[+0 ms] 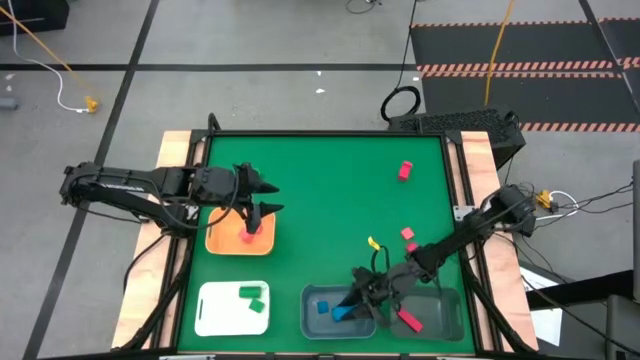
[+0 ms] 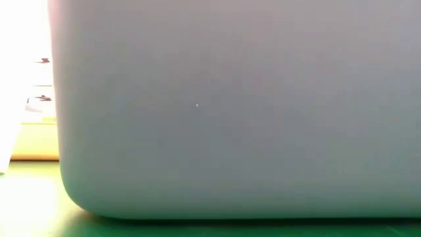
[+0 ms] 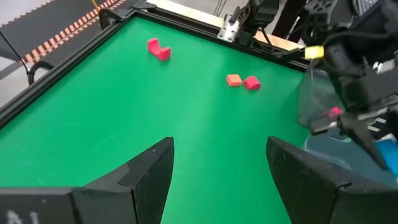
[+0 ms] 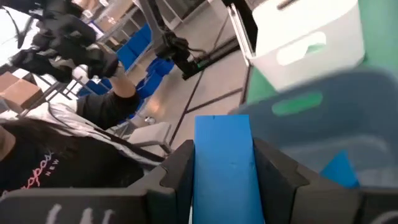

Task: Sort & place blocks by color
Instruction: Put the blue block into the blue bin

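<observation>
My right gripper (image 1: 350,305) is over the grey tray (image 1: 445,305) at the near right, shut on a blue bar (image 4: 224,163). Another blue block (image 1: 322,307) lies in that tray, and a pink block (image 1: 408,320) lies in the other grey tray, to its right. My left gripper (image 1: 266,198) is open and empty, above the orange tray (image 1: 222,240), which holds a red block (image 1: 248,236). The white tray (image 1: 215,310) holds two green blocks (image 1: 252,297). A red block (image 1: 404,171), another red block (image 1: 408,233) and a third red block (image 1: 373,242) lie on the green table. My right gripper pinches the blue bar by its two long sides (image 4: 199,180) between the two fingers. The bar lies along the fingers, and its free end (image 4: 222,124) sticks out past the fingertips. The fingers slant in from the table's right. I cannot tell whether the bar touches the tray.
The grey tray's wall (image 2: 230,105) fills the low view. A raised black frame (image 1: 330,133) edges the green mat. The table's middle (image 1: 330,210) is bare green. A person (image 4: 74,143) shows in the room beyond the table.
</observation>
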`<action>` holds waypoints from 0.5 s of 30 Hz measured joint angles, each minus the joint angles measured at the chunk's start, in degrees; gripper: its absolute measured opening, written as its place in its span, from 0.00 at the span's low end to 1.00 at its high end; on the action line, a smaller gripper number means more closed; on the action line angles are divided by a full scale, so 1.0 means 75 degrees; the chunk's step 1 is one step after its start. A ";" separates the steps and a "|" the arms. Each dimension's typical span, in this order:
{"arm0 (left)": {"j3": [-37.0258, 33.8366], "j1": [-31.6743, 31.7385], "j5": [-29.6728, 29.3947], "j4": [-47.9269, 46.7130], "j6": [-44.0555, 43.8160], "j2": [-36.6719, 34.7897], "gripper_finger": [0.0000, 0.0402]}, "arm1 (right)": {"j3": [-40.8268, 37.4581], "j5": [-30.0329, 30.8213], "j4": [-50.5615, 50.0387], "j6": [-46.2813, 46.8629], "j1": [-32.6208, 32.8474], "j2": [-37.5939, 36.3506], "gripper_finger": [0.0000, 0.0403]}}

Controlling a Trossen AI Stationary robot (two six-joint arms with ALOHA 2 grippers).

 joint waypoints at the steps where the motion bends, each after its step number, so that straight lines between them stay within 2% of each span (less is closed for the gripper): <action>1: 0.0000 -0.0021 0.0003 0.0003 -0.0006 0.0000 0.64 | 0.0017 -0.0001 0.0108 0.0115 0.0033 0.0144 0.29; 6: 0.0000 -0.0213 0.0003 0.0000 -0.0046 0.0000 0.64 | 0.0147 -0.0029 0.0733 0.0298 0.0137 0.0692 0.29; 15: 0.0000 -0.0428 0.0003 0.0000 0.0047 0.0000 0.64 | 0.0151 -0.0029 0.0881 0.0296 0.0124 0.0725 0.31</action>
